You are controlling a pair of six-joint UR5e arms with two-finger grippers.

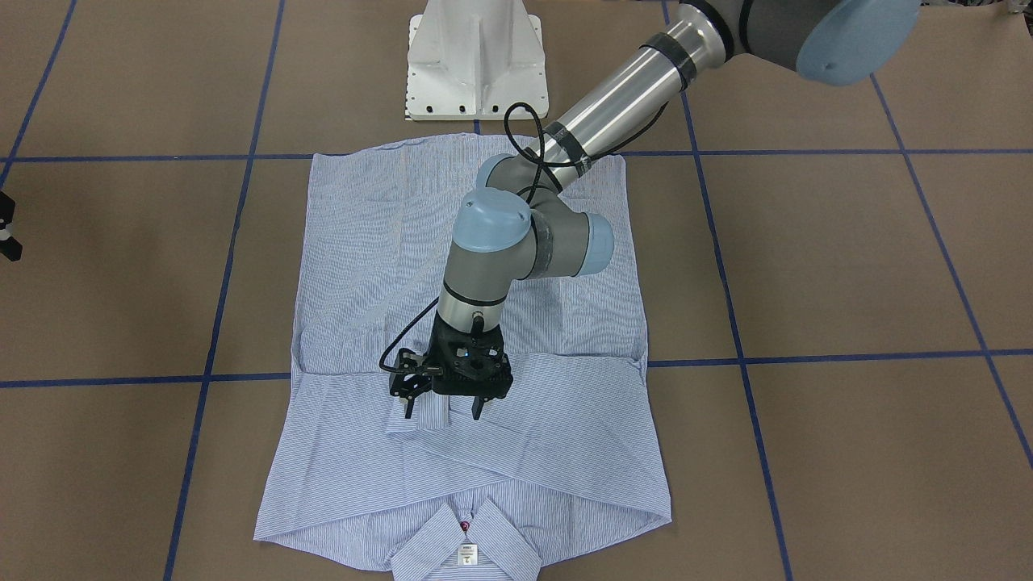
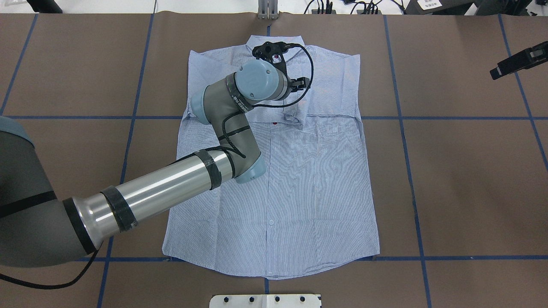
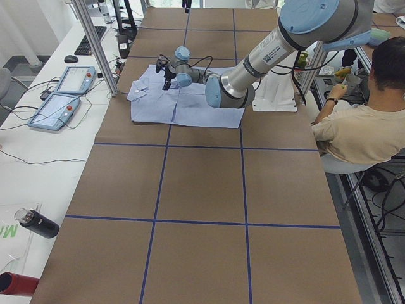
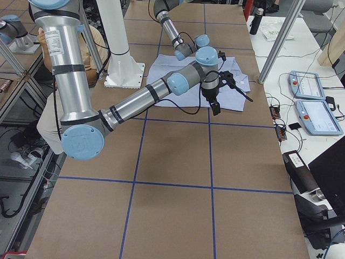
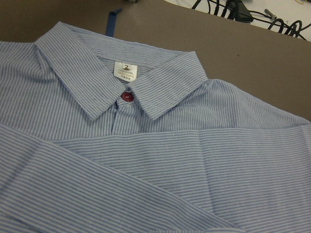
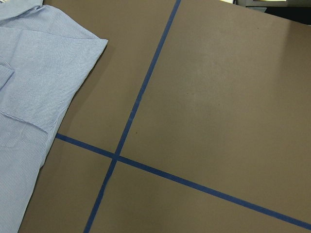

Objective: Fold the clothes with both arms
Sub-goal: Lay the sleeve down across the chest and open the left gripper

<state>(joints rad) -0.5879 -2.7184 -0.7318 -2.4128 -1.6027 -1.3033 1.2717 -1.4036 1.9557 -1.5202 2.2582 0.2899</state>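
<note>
The blue-and-white striped shirt lies flat and face up on the brown table, with both sleeves folded across the chest. Its collar points away from the robot. The shirt also shows in the overhead view. My left gripper points down, open and empty, just above the crossed sleeve ends. The left wrist view shows the shirt's collar, the white neck label and a dark red button. My right gripper hangs over bare table well off the shirt's side. It is open.
The white pedestal base stands at the shirt's hem end. Blue tape lines cross the table. A seated person is beside the table. Two tablets and a dark bottle lie on the side bench.
</note>
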